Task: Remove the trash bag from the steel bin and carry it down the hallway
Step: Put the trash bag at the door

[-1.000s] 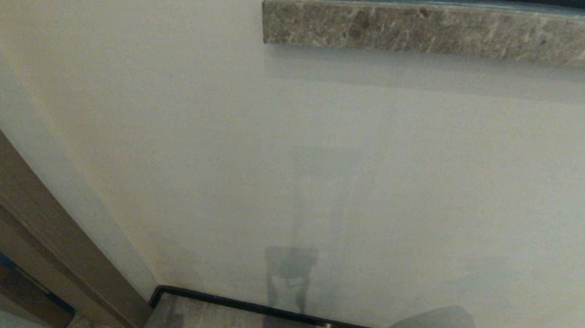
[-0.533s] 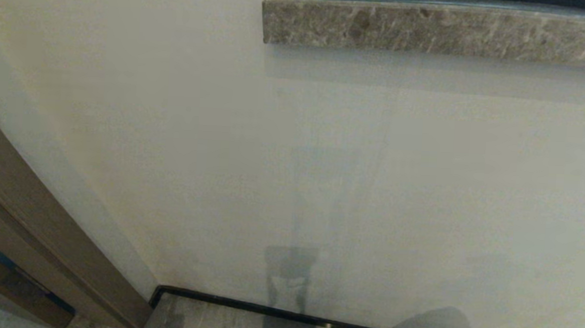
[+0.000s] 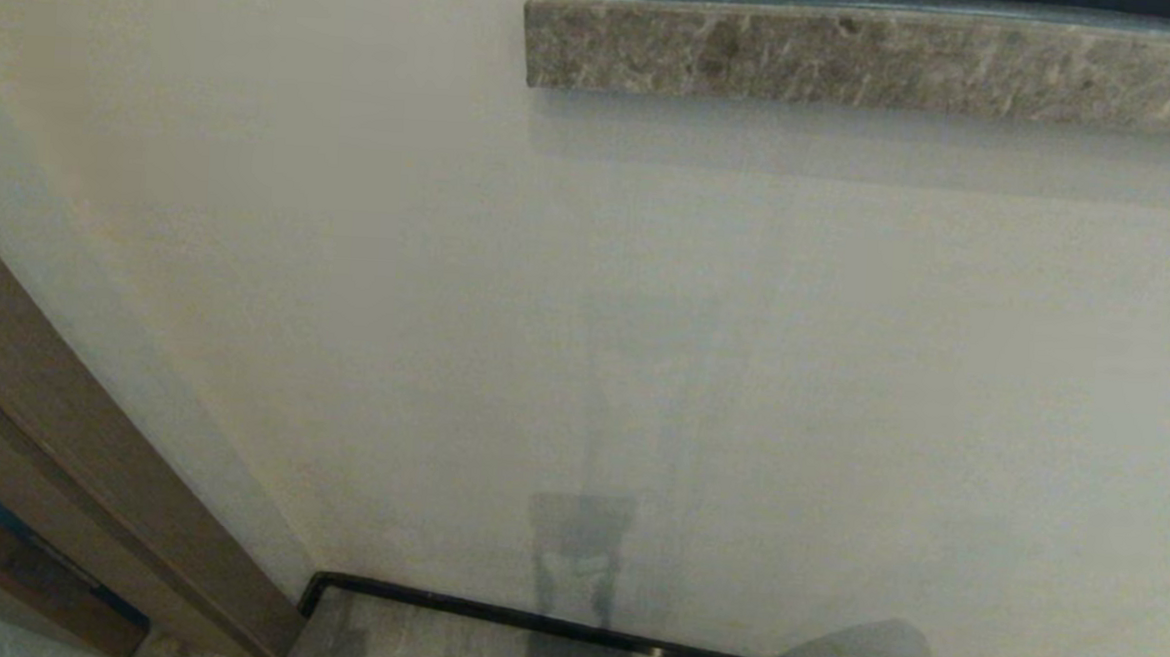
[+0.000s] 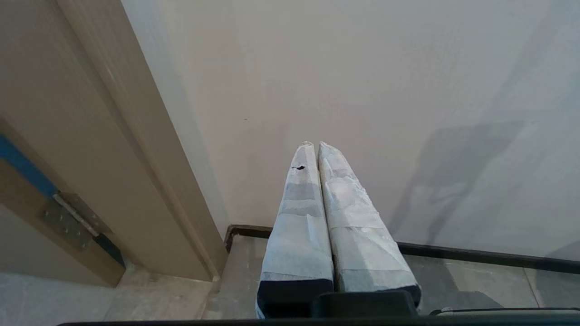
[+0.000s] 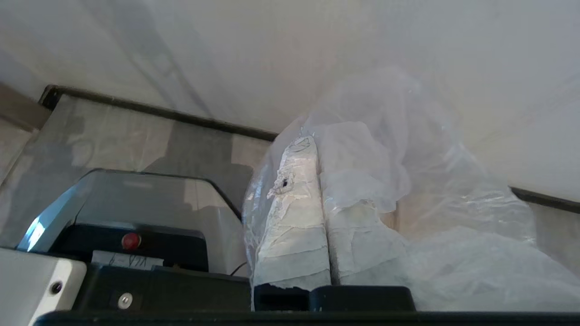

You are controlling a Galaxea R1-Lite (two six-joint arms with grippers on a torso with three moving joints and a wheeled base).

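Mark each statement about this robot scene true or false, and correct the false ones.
1. The right gripper is shut on the trash bag. True.
2. The left gripper holds a second bag. False: it is shut and holds nothing.
3. The steel bin stands in front of the wall in the head view. False: no bin shows in any view.
4. A stone ledge juts from the wall in the head view. True.
5. A brown door frame stands on the robot's left. True.
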